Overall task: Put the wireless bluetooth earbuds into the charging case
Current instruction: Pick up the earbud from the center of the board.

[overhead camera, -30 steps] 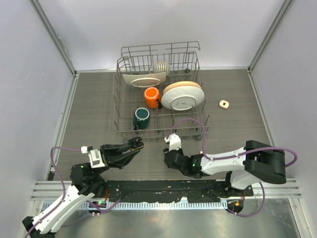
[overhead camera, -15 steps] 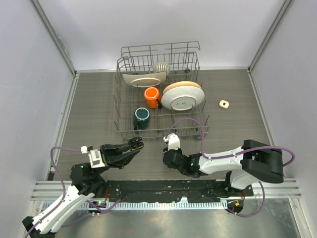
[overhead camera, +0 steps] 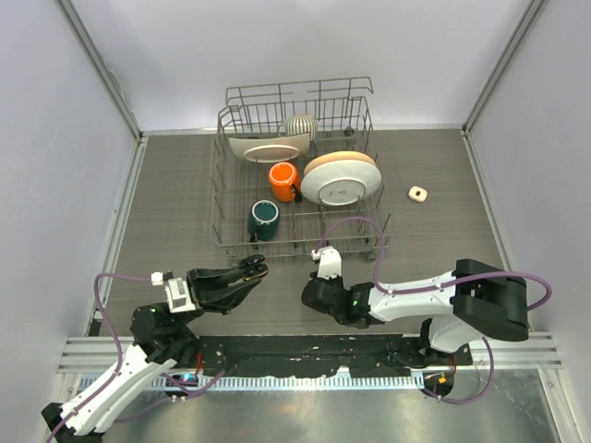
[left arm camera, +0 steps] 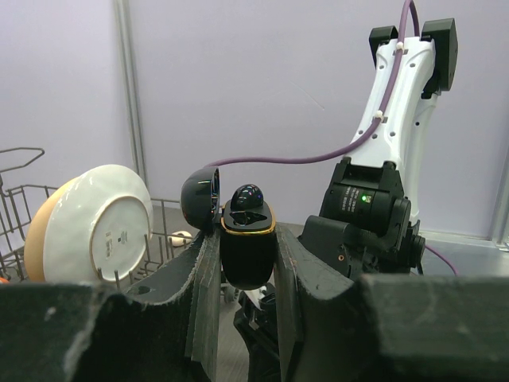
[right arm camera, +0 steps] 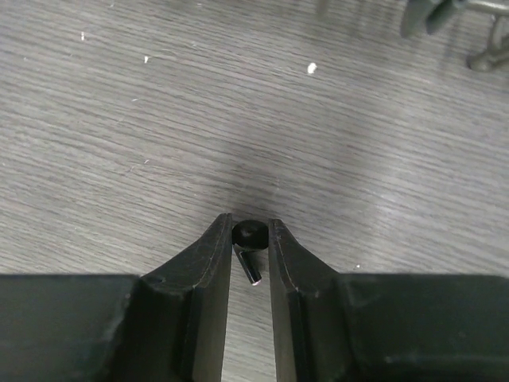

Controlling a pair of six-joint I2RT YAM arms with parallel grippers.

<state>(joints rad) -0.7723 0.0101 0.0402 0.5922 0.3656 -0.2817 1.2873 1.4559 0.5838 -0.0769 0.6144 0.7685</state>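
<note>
Two arms meet over the table [overhead camera: 175,212], with the dish rack [overhead camera: 222,185] at 12 o'clock of both. The left gripper [overhead camera: 254,269] is pressed on the charging case [left arm camera: 247,251], which stands upright with its lid [left arm camera: 200,199] open toward 10 o'clock. The right gripper [right arm camera: 249,227] pinches one black earbud [right arm camera: 250,234] by the head, and the stem [right arm camera: 248,267] points to 5 o'clock. From above, the case lies near, at about 10 o'clock from the right gripper. Nothing stands between them, and the rack wires are the only close edge.
</note>
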